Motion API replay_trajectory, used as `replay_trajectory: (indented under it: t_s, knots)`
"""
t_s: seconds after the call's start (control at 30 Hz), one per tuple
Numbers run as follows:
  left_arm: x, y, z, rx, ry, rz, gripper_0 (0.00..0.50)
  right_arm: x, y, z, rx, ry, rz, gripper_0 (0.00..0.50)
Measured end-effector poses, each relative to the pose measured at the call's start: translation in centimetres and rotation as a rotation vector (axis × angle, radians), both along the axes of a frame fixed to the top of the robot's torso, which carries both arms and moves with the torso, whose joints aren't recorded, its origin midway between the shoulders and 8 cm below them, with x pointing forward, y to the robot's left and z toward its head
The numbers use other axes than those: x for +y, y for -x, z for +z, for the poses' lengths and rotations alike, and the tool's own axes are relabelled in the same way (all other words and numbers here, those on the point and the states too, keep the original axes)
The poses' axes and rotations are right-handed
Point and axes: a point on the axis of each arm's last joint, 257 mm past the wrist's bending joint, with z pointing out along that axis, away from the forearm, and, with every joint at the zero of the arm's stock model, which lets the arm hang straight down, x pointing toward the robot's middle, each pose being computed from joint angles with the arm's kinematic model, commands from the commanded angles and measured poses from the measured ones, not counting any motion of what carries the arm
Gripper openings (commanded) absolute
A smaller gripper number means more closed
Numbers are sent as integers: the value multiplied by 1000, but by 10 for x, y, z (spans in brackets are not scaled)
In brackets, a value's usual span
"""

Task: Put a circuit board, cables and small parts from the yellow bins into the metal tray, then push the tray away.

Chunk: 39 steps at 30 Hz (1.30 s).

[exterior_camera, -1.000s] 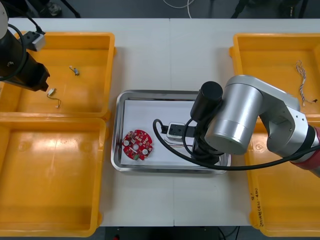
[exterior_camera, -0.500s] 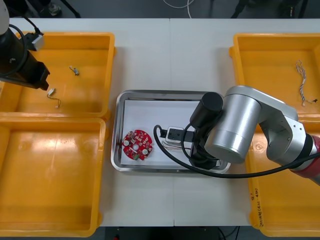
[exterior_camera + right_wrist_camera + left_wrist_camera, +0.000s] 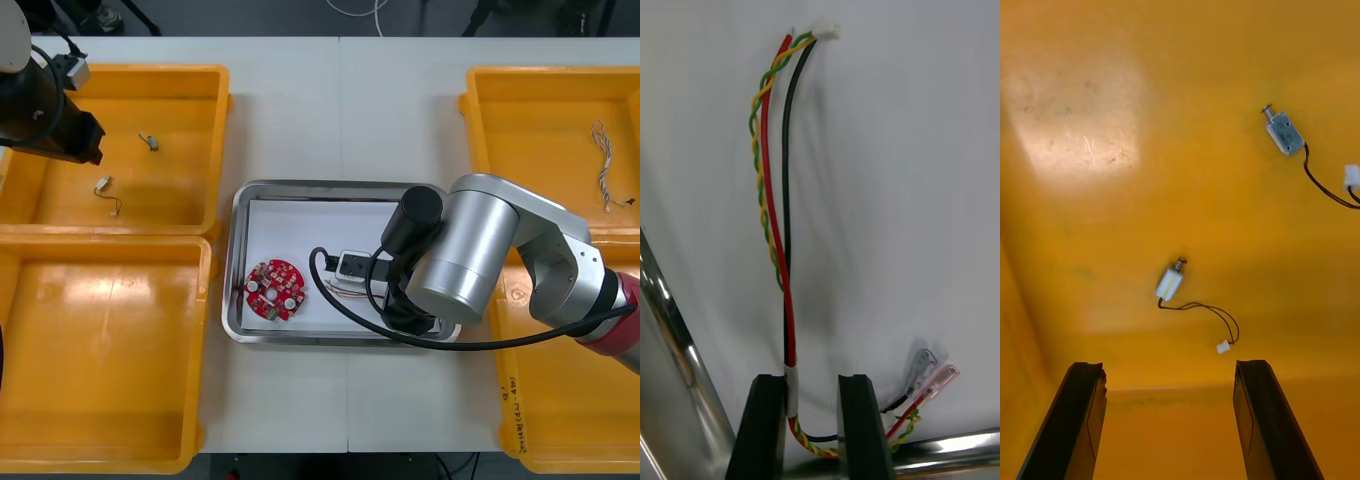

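Red, black and a yellow-green twist run together in the red and yellow cable (image 3: 786, 225), which lies stretched out on the white floor of the metal tray (image 3: 240, 262) at the centre of the frame. To its left in the tray is the round circuit board (image 3: 276, 290). Treat this cable as light and limp: it will sag and swing from wherever you lift it, and its small end connectors (image 3: 929, 379) look easy to snag or bend. The taped band near one end seems the best place to hold it, because the strands are bound together there. Your right tool (image 3: 811, 379) straddles that band with its fingers parted wider than the cable. The tape lies against one finger with a clear gap to the other, so nothing is pinched. The right arm (image 3: 470, 250) reaches in from the right of the frame, folded low over the tray's right half with its wrist pointing down at the floor. Your left tool (image 3: 1169, 367) is spread wide and holds nothing. It hangs over the yellow bin (image 3: 200, 75) at upper left, above two small metal parts (image 3: 1169, 283) that trail thin wires. Those will be light and apt to skid on the smooth bin floor, so take one by its metal body, not by the wire.
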Motion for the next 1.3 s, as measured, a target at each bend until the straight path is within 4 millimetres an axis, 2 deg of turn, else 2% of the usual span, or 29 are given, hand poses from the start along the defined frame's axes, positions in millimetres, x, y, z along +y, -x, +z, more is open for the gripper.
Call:
replay_trajectory:
  t_s: [0.1, 0.13, 0.17, 0.2, 0.7, 0.97, 1.3]
  knots:
    - [3, -7, -5, -16, 8, 9, 500, 2, -3, 1, -15, 2, 1, 370]
    - [4, -9, -6, -22, 11, 11, 500, 3, -4, 2, -19, 2, 1, 370]
    - [5, -10, -8, -24, 13, 14, 500, 4, -4, 2, -23, 1, 2, 473]
    - [6, -12, -10, -27, 16, 17, 500, 5, -5, 3, -28, 1, 2, 499]
    - [15, -23, -48, -24, 78, 64, 500, 8, -13, 7, -65, -5, 5, 500]
    - [9, -24, -57, -18, 103, 62, 500, 8, -14, 12, -52, -15, 11, 500]
    - [-1, -37, -56, -67, 103, 39, 500, -3, -6, 39, 61, -70, -64, 500]
